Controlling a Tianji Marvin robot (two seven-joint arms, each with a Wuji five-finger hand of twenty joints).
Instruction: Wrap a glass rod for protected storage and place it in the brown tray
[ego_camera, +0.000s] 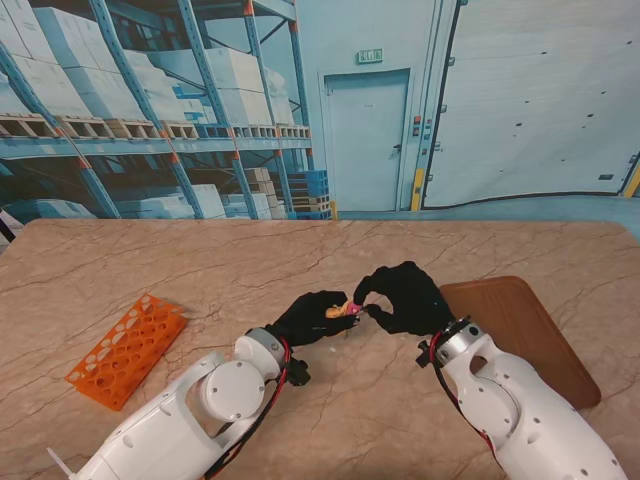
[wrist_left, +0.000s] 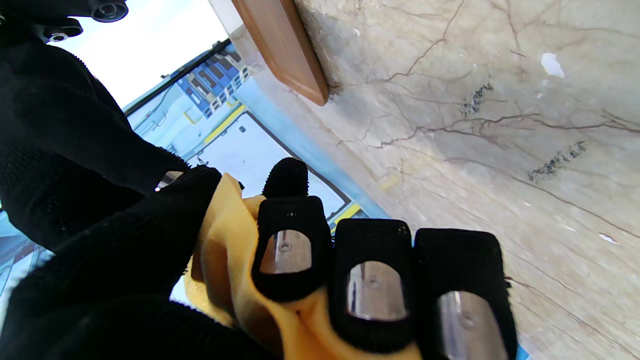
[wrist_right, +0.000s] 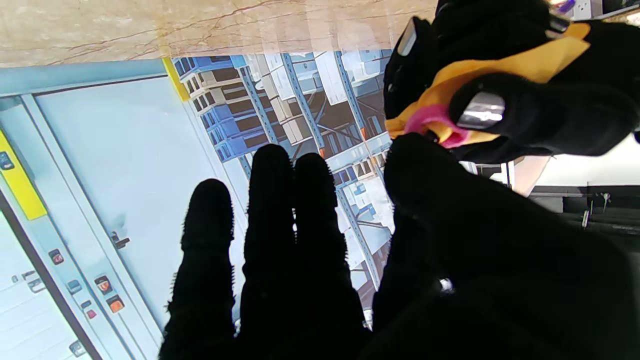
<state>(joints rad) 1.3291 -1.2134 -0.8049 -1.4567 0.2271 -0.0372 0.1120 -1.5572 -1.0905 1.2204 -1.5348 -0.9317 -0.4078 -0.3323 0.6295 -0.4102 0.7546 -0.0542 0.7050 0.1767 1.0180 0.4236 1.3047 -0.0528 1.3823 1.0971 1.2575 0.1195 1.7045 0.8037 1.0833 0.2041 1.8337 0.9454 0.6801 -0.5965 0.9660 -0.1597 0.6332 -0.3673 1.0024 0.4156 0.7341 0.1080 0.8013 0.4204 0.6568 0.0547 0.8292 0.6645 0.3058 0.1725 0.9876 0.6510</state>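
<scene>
Left robot hand (ego_camera: 318, 318) is closed around a yellow cloth bundle (ego_camera: 338, 310) with a pink end, held above the desk (ego_camera: 300, 260) centre. Right robot hand (ego_camera: 405, 298) pinches that pink end between thumb and forefinger, other fingers extended. Glass rod not discernible inside the cloth. Brown tray (ego_camera: 525, 335) lies right; orange rack (ego_camera: 128, 348) near left.

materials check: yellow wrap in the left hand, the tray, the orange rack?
Yellow wrap: looks like soft matte cloth; it folds and drapes limply in the left hand, with a pink edge. Could be microfiber, can't confirm.
Brown tray: seems wood or wood-look, smooth satin surface, rounded corners, faint grain.
Orange rack: likely moulded plastic; uniform saturated colour, regular grid of holes.
</scene>
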